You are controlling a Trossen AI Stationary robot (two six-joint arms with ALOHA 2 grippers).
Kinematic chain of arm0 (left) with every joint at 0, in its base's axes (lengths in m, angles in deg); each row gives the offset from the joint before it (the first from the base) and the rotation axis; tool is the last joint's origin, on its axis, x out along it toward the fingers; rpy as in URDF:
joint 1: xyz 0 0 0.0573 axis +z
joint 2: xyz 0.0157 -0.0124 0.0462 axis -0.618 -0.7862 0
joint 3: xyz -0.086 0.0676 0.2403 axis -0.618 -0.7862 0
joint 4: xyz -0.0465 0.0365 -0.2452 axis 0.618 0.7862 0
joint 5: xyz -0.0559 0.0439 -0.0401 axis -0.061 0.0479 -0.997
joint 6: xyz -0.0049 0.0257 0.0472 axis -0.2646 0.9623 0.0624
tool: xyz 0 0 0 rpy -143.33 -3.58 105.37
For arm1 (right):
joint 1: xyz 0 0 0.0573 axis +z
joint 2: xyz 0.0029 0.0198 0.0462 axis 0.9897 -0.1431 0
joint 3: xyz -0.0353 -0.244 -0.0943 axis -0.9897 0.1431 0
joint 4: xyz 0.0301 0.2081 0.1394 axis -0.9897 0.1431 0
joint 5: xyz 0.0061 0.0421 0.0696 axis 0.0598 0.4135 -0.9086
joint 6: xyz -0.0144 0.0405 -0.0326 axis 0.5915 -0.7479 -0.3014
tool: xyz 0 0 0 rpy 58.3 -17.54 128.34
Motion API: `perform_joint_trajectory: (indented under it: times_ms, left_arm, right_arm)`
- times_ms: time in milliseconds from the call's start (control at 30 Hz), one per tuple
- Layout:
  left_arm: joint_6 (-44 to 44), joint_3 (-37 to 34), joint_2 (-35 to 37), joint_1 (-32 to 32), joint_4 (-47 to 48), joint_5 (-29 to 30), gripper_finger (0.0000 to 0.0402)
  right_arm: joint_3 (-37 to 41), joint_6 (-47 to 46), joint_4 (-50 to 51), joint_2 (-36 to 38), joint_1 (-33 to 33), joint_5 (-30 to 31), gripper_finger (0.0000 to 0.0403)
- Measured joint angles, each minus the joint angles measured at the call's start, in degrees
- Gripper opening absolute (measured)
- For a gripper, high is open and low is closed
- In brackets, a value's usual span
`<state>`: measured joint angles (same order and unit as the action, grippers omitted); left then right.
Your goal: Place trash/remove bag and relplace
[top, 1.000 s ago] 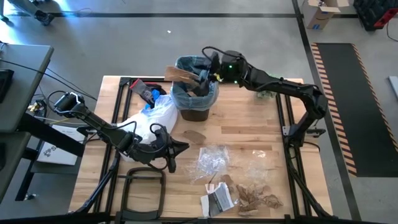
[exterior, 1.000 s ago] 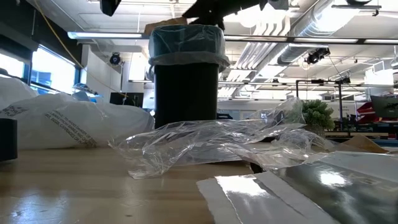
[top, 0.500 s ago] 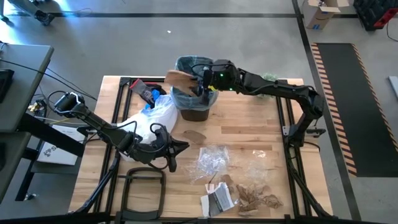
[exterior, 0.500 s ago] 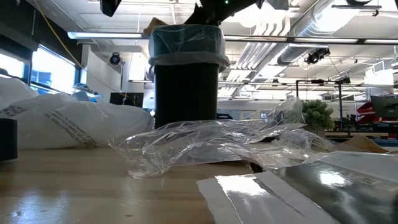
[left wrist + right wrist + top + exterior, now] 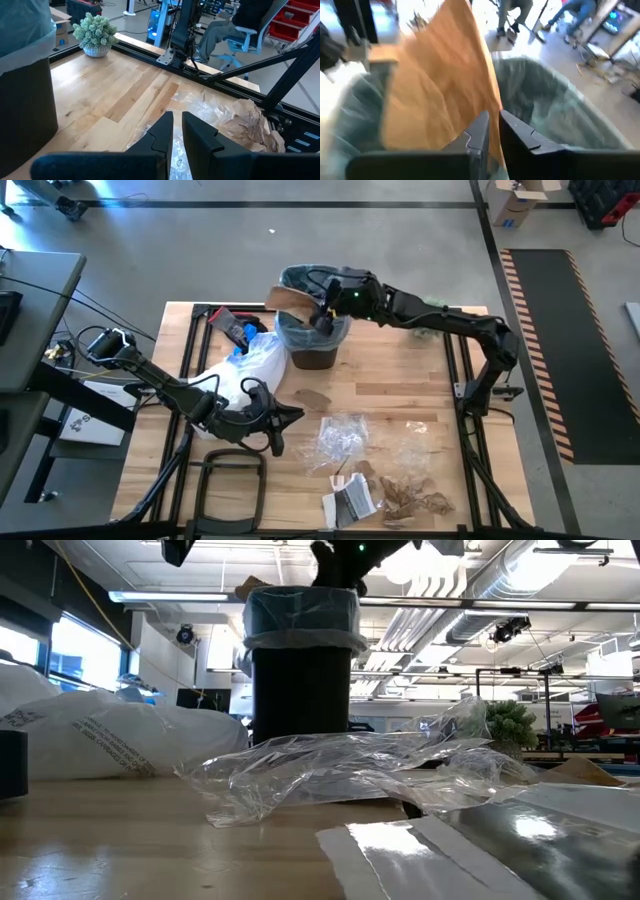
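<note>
A dark bin (image 5: 312, 355) stands at the table's far middle, lined with the light-blue bag (image 5: 300, 280), whose rim folds over the bin's top (image 5: 300, 618). A sheet of brown paper (image 5: 284, 299) sticks up out of it. My right gripper (image 5: 322, 318) hangs shut over the bin's mouth, right beside that sheet (image 5: 435, 95). More trash lies near the front: clear wrappers (image 5: 340, 438), brown scraps (image 5: 415, 498) and a black-and-white packet (image 5: 350, 500). My left gripper (image 5: 297, 417) hovers shut above the table's left middle, touching nothing. My right gripper comes slanting down from the table's right into the bin's mouth. Its shut fingertips (image 5: 482, 127) stand at the brown paper's edge (image 5: 495, 107). Whether that edge lies between them or only against them, I cannot tell. The paper stands upright in the bag.
A whiter plastic bag (image 5: 245, 370) lies left of the bin, with a red-and-black thing (image 5: 235, 328) behind it. A small green plant (image 5: 95, 32) sits at the far right. A black frame (image 5: 230, 485) lies at the near left. One brown scrap (image 5: 312, 397) rests before the bin.
My right gripper has shut, tipped and rolled, and shifted a little toward the table's left over the bin's mouth. The brown paper still stands out of the bag.
</note>
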<state>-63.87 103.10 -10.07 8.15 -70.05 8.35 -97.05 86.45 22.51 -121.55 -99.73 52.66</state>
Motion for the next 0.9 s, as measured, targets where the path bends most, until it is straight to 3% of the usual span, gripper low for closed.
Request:
perform_joint_trajectory:
  times_ms: [267, 400, 500, 633, 800, 900]
  left_arm:
    - [-0.99, 0.00, 0.16, -0.01, -2.61, -2.56, 0.0023]
    - [3.50, 1.50, 3.60, 0.00, -3.54, -3.01, 0.0023]
    - [8.14, 3.84, 7.99, 0.59, -2.31, 1.69, 0.0023]
    - [9.92, 7.26, 13.96, 5.77, 7.40, 7.49, 0.0015]
    - [8.04, 11.76, 16.39, 17.59, 22.94, 4.89, 0.0002]
    - [9.75, 13.17, 16.07, 23.85, 26.86, 1.53, 0.0002]
  right_arm:
    - [-3.57, -3.82, 0.81, 0.21, 0.11, -6.30, 0.0085]
    - [-3.48, -1.64, 8.29, 2.94, 1.18, -9.55, 0.0118]
    - [-3.31, -1.56, 15.38, 6.44, 3.98, -9.73, 0.0123]
    - [-0.70, -2.78, 23.26, 11.42, 10.53, -6.59, 0.0117]
    - [4.28, -8.79, 27.74, 17.89, 20.80, 1.91, 0.0105]
    - [8.83, -12.49, 28.16, 21.28, 27.23, 8.17, 0.0100]
